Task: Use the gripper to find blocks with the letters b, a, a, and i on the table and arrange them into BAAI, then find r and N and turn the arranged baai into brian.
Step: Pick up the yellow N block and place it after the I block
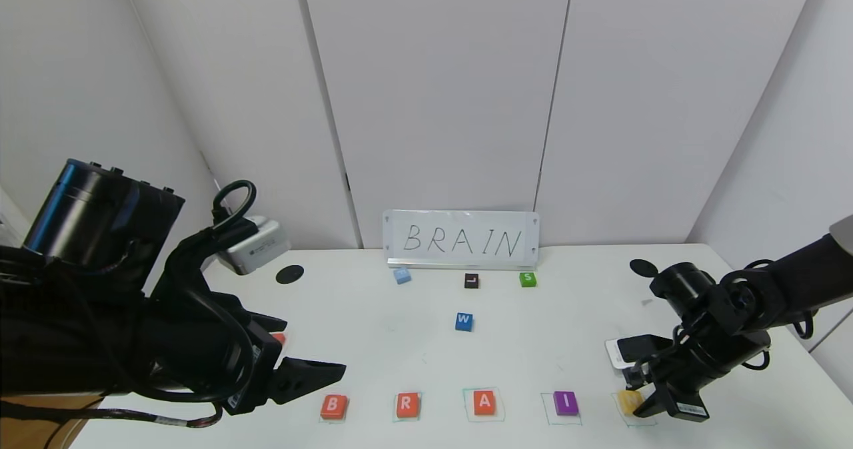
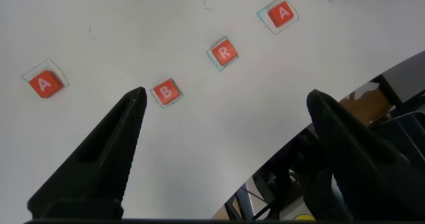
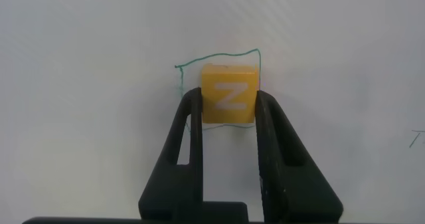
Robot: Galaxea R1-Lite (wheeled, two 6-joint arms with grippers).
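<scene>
The white surface (image 1: 413, 342) is being occupied by a near row of blocks inside green hand-drawn squares: an orange B (image 1: 333, 406), an orange R (image 1: 407, 404), an orange A (image 1: 484, 402) and a purple I (image 1: 566, 403). The left end effector (image 1: 293, 369) is being held above the surface just left of the B, its fingers spread wide with nothing between them; a second orange A (image 2: 44, 84) is being shown in the left wrist view, apart from the row. The right end effector (image 3: 229, 114) is being kept closed on the yellow N (image 3: 229, 94) at the row's right end, within a green square there.
</scene>
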